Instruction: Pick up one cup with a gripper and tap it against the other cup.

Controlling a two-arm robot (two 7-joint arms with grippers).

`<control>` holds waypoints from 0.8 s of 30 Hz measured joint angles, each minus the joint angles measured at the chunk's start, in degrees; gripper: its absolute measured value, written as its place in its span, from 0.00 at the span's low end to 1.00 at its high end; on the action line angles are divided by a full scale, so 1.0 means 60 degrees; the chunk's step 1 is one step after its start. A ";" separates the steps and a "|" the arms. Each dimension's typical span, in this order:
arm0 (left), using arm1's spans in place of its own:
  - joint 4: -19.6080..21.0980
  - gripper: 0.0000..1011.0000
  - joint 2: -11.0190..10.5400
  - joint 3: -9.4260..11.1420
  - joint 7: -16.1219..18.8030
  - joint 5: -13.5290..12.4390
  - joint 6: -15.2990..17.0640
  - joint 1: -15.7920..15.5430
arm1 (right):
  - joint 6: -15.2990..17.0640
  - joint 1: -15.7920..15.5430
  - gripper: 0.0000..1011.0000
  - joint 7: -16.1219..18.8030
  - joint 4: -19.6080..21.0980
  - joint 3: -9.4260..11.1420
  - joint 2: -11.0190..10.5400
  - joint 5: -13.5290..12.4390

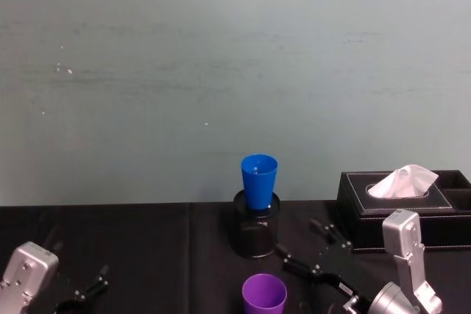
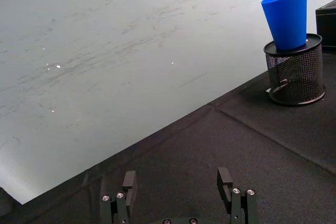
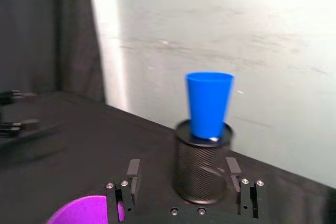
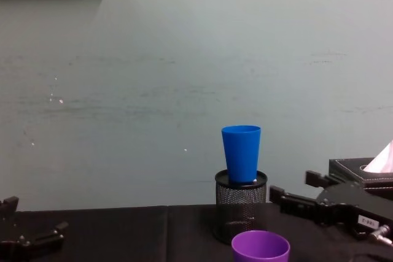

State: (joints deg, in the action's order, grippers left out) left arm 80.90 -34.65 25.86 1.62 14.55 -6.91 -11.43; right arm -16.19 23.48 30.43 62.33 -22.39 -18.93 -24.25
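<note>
Right claw point(image 1: 313, 249) open, beside purple tumbler point(image 1: 264, 293) | blue tumbler point(image 1: 259, 180) on upturned mesh holder point(image 1: 255, 234) behind | advise mid-wall grasp, clear lift.

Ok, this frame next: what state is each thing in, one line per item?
Purple cup: upright on the table, untouched.
Blue cup: upright, standing on the upturned mesh pen holder.
Right gripper: open, empty, right of the holder.
Left gripper: open, empty, low at the table's left.
Tissue box: tissue sticking out.
</note>
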 joint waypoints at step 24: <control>0.0000 0.99 0.0000 0.0000 0.0000 0.0000 -0.0001 -0.0001 | 0.0556 -0.0156 0.99 -0.1158 -0.0080 0.0357 0.0269 0.0631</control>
State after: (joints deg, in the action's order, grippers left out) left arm 80.90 -34.65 25.86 1.62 14.55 -6.91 -11.43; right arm -12.85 22.55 23.48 61.85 -20.25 -17.31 -20.47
